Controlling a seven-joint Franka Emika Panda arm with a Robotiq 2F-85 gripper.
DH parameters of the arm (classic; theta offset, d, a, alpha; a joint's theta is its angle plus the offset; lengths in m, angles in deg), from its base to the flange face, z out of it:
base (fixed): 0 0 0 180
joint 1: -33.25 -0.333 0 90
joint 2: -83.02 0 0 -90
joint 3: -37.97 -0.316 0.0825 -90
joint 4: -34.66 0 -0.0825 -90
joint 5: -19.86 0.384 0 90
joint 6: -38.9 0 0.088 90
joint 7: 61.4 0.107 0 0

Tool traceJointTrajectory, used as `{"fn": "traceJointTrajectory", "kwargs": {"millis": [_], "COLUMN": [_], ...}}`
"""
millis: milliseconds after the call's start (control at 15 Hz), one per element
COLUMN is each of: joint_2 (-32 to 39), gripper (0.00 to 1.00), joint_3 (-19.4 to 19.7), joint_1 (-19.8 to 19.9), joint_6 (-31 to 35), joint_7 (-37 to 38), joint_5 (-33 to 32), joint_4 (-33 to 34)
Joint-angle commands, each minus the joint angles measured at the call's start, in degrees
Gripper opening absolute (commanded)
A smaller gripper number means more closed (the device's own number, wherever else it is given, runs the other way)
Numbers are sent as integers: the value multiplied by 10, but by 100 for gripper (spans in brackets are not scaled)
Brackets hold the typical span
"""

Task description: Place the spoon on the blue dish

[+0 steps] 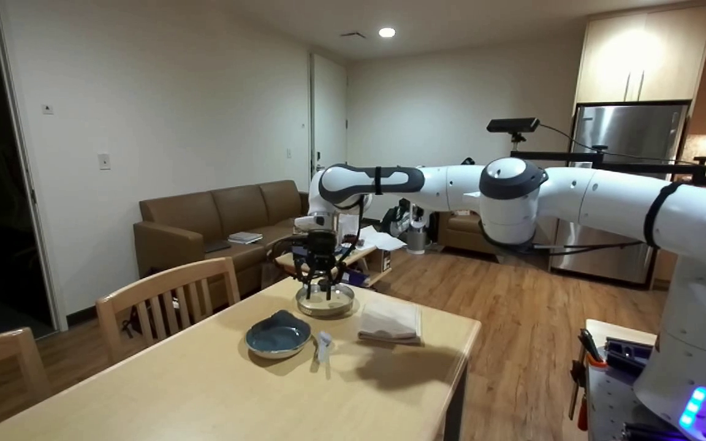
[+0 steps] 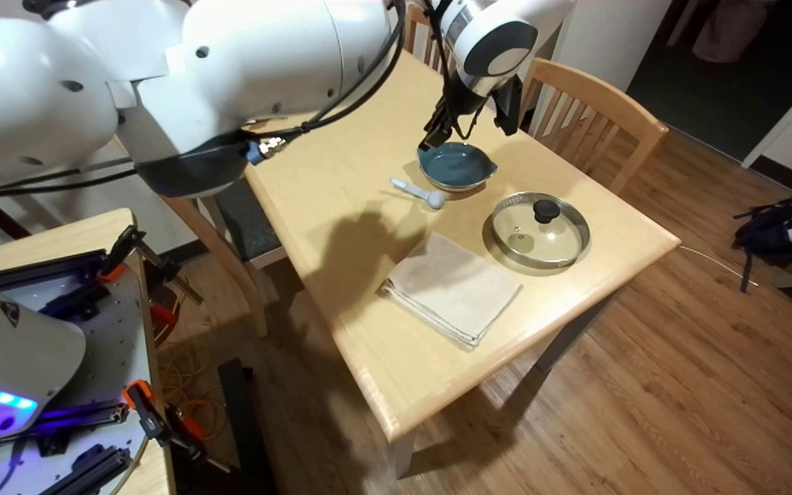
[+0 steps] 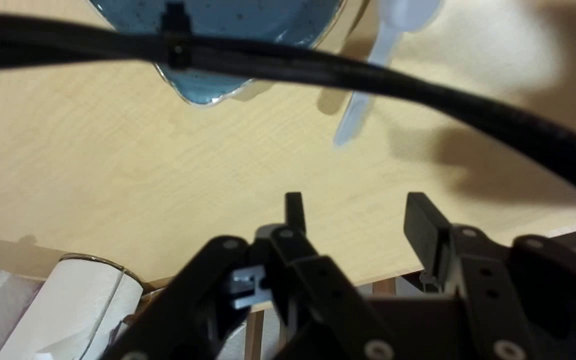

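The spoon is small and pale blue-grey; it is in the air just above the table beside the blue dish in both exterior views point(image 1: 323, 346) point(image 2: 415, 191). In the wrist view the spoon point(image 3: 354, 114) is at the upper right, partly crossed by a black cable. The round, shallow blue dish point(image 1: 277, 339) has a pale rim; it also shows in an exterior view point(image 2: 456, 166) and at the top edge of the wrist view point(image 3: 248, 20). My gripper point(image 3: 354, 200) is open and empty above the table, apart from the spoon and dish. It shows in both exterior views point(image 1: 319, 295) point(image 2: 468, 137).
A glass lid with steel rim and black knob point(image 2: 540, 234) lies on the table near the dish. A folded pale cloth point(image 2: 452, 289) lies near the table corner. Wooden chairs point(image 1: 169, 294) stand along one side. A white roll-like object point(image 3: 68, 310) shows lower left in the wrist view.
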Motion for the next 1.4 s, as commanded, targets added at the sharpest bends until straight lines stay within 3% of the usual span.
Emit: {"fn": "traceJointTrajectory", "kwargs": {"millis": [0,133,267,600,1000,1333], "joint_2": [0,1,1,-23,-51,-47], "gripper": [85,98,100,100,100,100], "joint_3": [6,11,26,60,90,129], "joint_1": [15,17,6,-30,-83,-115], "joint_6": [7,21,24,53,135,239], "joint_7": [13,4,-2,-2,-28,12], "joint_5": [35,44,20,-23,-105,-171], "joint_4": [-12,-14,0,0,-6,-1]}}
